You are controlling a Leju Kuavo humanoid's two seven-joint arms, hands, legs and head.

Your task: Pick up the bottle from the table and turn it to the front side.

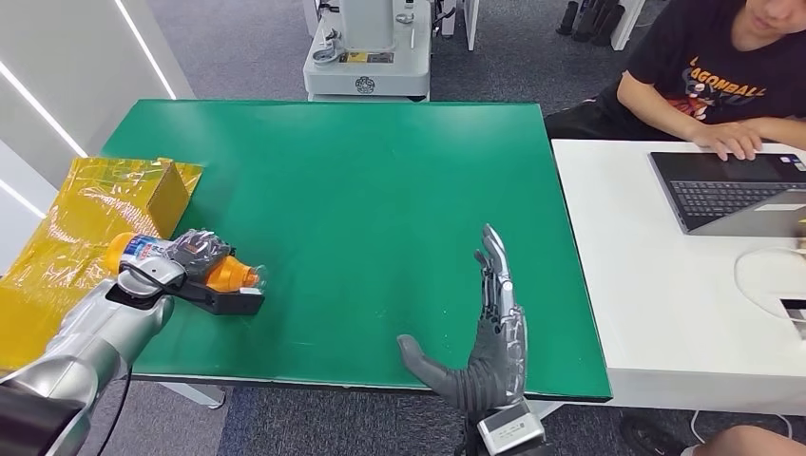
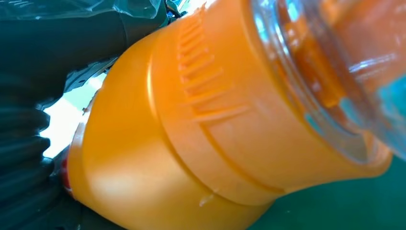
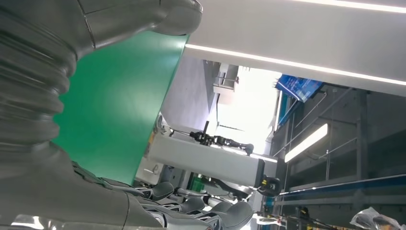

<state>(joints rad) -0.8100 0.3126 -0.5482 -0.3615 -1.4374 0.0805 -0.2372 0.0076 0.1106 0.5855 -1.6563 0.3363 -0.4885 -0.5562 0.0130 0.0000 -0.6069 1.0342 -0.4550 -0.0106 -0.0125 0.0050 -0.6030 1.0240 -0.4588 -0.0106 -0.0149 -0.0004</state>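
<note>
- Your bottle lies on its side at the left edge of the green table, long axis running roughly left-right across the head view, slightly tilted.
- Its orange end points toward the table's middle; the other end, with the blue-and-white label, points toward the yellow box.
- In the left wrist view you get orange ribbed plastic close up, clear plastic beyond it and green table under it. Can't tell from here whether it's lifted or resting on the table.
- Your left hand is wrapped around the bottle's middle, dark fingers over the top of it, so it's holding it.
- Your right hand is over the near edge of the table, standing edge-up, fingers straight and pointing away from you, thumb stuck out to the left; nothing in it.
- The right wrist view has that hand's grey ribbed cover and thumb against the green table.
- The yellow box sits at the table's left edge, just beside the bottle; shiny wrap, flap up, contents not visible.
- A white table butts against the green one on the right; an open laptop sits on it, a person has a hand on it.
- A grey machine base stands past the far edge.
</note>
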